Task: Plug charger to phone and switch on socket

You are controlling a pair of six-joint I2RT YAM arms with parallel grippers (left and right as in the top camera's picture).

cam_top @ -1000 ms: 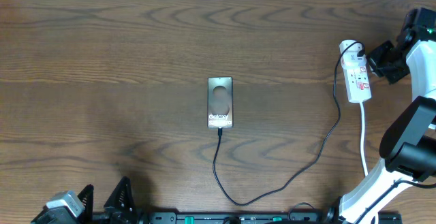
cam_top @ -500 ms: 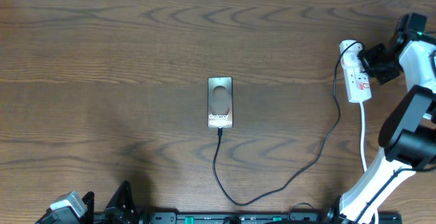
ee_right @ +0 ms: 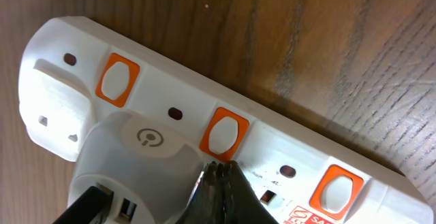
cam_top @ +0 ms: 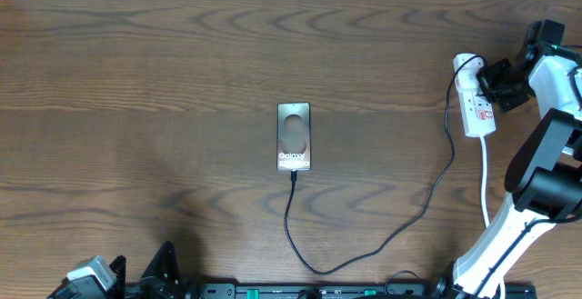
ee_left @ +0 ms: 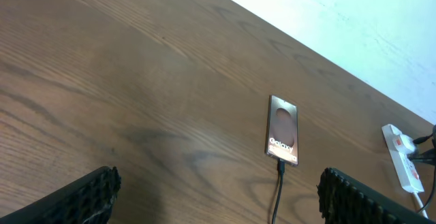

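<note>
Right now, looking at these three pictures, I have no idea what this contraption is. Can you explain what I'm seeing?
It's two robot arms at a wooden table. One picture looks down from above; the other two come from a camera on each wrist. On the table lie a phone, a thin black charger cable reaching its lower edge, and a white socket strip. The left gripper is open and empty. The right gripper is shut, its tip at an orange switch on the strip.
</note>
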